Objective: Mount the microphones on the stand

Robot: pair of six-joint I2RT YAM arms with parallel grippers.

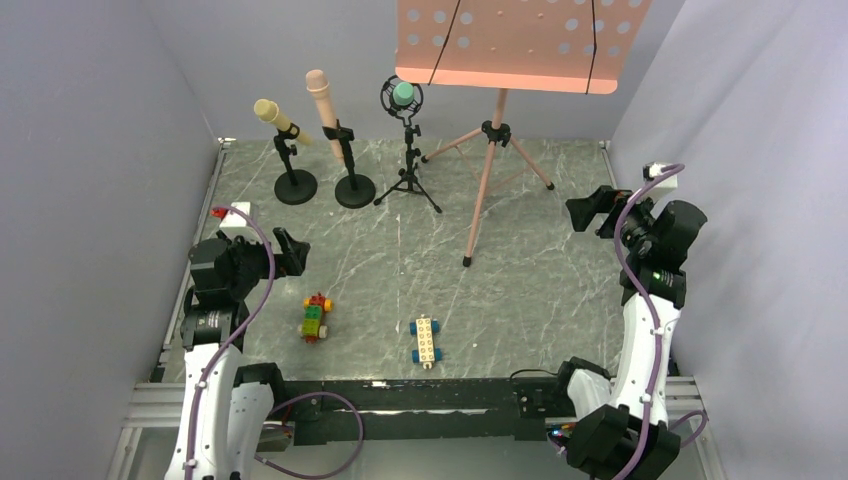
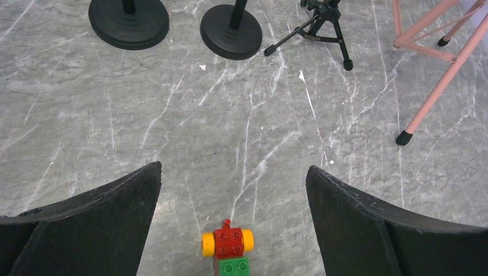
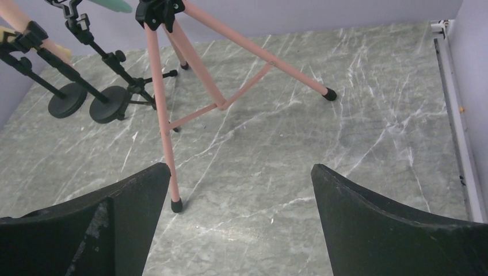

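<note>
All three microphones sit in stands at the back left. The pale yellow microphone (image 1: 270, 113) leans in a clip on a round-based stand (image 1: 296, 186). Beside it the pink microphone (image 1: 322, 100) is clipped on a second round-based stand (image 1: 354, 190). The teal-green microphone (image 1: 403, 95) rests in a black ring mount on a small tripod stand (image 1: 408, 180). My left gripper (image 1: 290, 250) (image 2: 233, 172) hangs open over bare table, far from the stands. Over the right side my right gripper (image 1: 590, 212) (image 3: 240, 169) is open and empty.
A pink music stand (image 1: 522, 40) on a tripod (image 3: 164, 126) rises at the back centre; one leg foot lies near my right gripper's left finger. Two toy brick cars (image 1: 316, 317) (image 1: 426, 340) lie at the front. The colourful car (image 2: 227, 244) is just below my left gripper.
</note>
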